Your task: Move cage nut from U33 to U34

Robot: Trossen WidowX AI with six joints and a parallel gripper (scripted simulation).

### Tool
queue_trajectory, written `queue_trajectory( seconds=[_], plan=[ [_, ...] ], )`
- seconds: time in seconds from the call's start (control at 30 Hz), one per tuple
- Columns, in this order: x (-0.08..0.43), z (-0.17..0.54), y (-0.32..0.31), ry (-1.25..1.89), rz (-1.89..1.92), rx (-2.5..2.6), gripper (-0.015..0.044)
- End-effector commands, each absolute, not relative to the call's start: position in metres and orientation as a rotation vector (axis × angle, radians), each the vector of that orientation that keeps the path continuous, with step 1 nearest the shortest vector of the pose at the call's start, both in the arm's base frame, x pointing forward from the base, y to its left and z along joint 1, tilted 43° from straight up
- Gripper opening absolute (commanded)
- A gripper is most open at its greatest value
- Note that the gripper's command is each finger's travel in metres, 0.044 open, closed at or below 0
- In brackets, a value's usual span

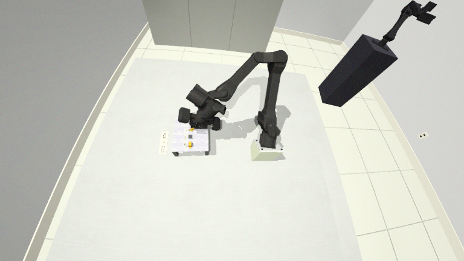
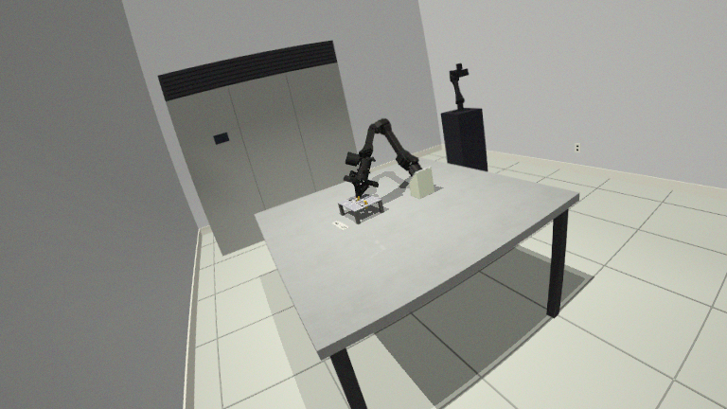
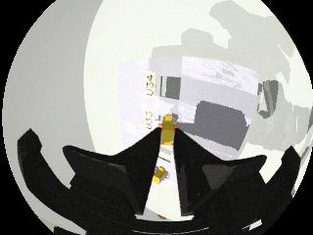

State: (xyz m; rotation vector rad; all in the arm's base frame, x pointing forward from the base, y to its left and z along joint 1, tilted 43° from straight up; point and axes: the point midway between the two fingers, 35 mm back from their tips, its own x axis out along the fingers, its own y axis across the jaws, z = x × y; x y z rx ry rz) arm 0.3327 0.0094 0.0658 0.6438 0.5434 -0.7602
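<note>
At left on bench [image 1: 205,210] [image 2: 439,233], flat card [image 1: 163,144] [image 2: 340,224]. Next, rail plate [image 1: 201,145] [image 2: 375,201] [image 3: 220,78]; open hole U34 [image 3: 171,88] visible in wrist view. Other nut [image 1: 190,144] [image 2: 365,203] [image 3: 159,174] apart from task nut [image 1: 191,129] [image 2: 358,199] [image 3: 167,129], the latter beside label U33 [image 3: 150,119], gripped by tool [image 1: 197,127] [image 2: 358,195] [image 3: 167,132]. Seating in hole: cannot tell. Farther right, pale arm base [image 1: 266,154] [image 2: 421,184].

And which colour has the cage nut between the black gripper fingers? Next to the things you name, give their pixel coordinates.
Yellow-orange [image 3: 167,131], best in wrist view.
</note>
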Motion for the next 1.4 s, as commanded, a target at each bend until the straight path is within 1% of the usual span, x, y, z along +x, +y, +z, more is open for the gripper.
queue_trajectory(
  seconds=[0.0, 1.37],
  plan=[
    [0.3330, 0.0655, 0.0099, 0.547, -0.760, 0.642, 0.0033],
    [0.3359, 0.0664, 0.0113, 0.560, -0.791, 0.636, 0.0033]
  ],
)
